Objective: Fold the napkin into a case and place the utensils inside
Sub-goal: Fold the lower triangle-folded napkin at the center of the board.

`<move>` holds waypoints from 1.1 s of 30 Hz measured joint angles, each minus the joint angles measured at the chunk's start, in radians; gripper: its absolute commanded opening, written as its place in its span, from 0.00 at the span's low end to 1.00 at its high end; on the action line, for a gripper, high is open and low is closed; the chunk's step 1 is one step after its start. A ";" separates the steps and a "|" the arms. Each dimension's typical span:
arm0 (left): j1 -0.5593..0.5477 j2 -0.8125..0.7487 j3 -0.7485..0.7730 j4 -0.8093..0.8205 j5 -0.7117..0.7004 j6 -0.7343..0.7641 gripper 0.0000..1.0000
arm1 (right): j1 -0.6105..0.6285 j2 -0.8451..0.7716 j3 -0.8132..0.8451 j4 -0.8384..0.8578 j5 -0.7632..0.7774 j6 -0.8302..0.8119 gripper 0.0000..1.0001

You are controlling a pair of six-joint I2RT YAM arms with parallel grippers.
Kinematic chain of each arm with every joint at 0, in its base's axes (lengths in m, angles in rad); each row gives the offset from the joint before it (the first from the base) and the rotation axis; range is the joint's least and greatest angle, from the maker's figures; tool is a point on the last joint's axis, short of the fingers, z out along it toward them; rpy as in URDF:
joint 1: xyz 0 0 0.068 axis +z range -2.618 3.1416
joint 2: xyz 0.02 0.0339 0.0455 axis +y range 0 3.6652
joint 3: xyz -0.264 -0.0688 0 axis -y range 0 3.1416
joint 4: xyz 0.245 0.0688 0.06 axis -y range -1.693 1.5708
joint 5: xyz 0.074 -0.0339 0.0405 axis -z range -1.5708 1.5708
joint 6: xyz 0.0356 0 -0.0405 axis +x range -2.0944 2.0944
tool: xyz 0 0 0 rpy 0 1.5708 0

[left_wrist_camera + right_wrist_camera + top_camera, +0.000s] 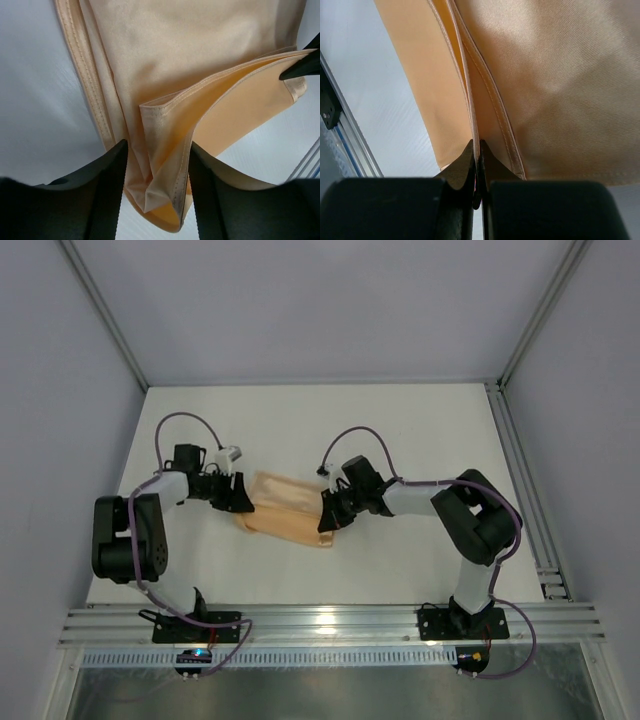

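Now the right pincer (477,151) clamps a hem of the napkin (290,512); the left pincer (157,162) stands open astride a fold.

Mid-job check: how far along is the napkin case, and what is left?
Done: the soft peach-orange cloth napkin lies folded over into a layered band. In hand: the right gripper is shut on its hemmed edge; the left gripper stands open around a folded corner. Left: finishing the pouch and loading the utensils, none of which show in any view.
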 measured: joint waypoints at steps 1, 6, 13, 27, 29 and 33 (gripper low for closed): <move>0.006 -0.007 0.009 -0.007 0.000 0.002 0.55 | 0.000 0.000 0.000 -0.002 0.000 0.000 0.03; 0.048 -0.060 0.080 -0.084 -0.003 0.035 0.55 | -0.003 0.000 0.001 -0.003 -0.001 0.000 0.03; 0.069 -0.119 0.118 -0.256 -0.042 0.209 0.35 | -0.006 0.005 0.003 -0.003 -0.006 0.002 0.03; 0.069 -0.117 0.104 -0.379 -0.033 0.334 0.34 | -0.009 0.005 0.003 -0.003 -0.007 0.003 0.03; 0.068 -0.117 0.111 -0.402 -0.023 0.354 0.40 | -0.009 0.005 0.003 -0.003 -0.007 0.003 0.03; 0.067 -0.129 0.115 -0.446 -0.010 0.395 0.45 | -0.009 0.005 0.003 -0.003 -0.010 0.003 0.03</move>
